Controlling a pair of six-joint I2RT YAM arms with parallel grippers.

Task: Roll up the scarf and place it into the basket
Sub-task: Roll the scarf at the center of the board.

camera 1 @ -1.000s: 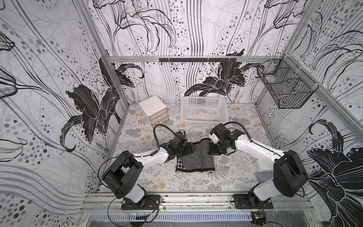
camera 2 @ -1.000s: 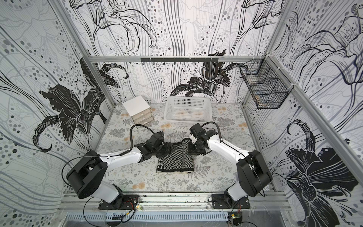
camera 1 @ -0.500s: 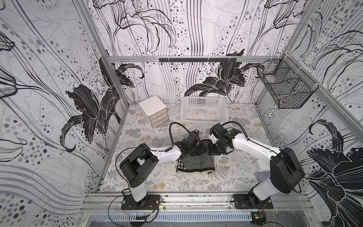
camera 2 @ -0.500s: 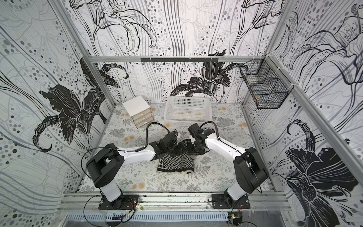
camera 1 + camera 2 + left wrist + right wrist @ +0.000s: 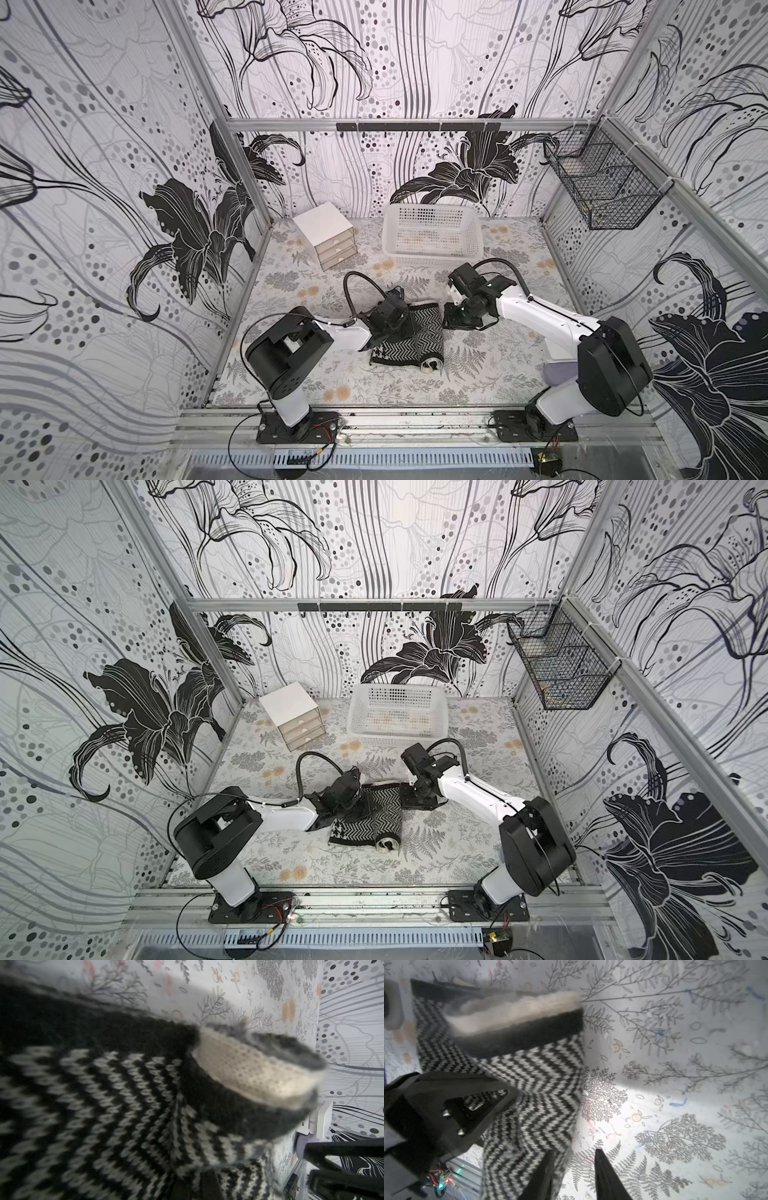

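Note:
The scarf [image 5: 419, 338] [image 5: 384, 812] lies mid-table, herringbone side up, with a roll along its right side whose cream end [image 5: 430, 365] faces the front. My left gripper [image 5: 405, 328] [image 5: 195, 1186] is sunk into the cloth's left part and shut on the scarf [image 5: 124, 1095]. My right gripper [image 5: 446, 318] [image 5: 574, 1153] stands open at the far right edge of the scarf [image 5: 539, 1084]. One finger touches the cloth's border and bare table shows between the jaws. The white basket [image 5: 432, 259] [image 5: 397, 737] stands behind, nothing of the scarf in it.
A small white drawer box [image 5: 328, 232] sits at the back left beside the basket. A black wire mesh basket [image 5: 602, 187] hangs on the right wall. Patterned walls close in on three sides. A rail runs along the front edge.
My left gripper has moved right onto the scarf and shut on it. My right gripper's jaws have come apart, letting go of the scarf's far right edge.

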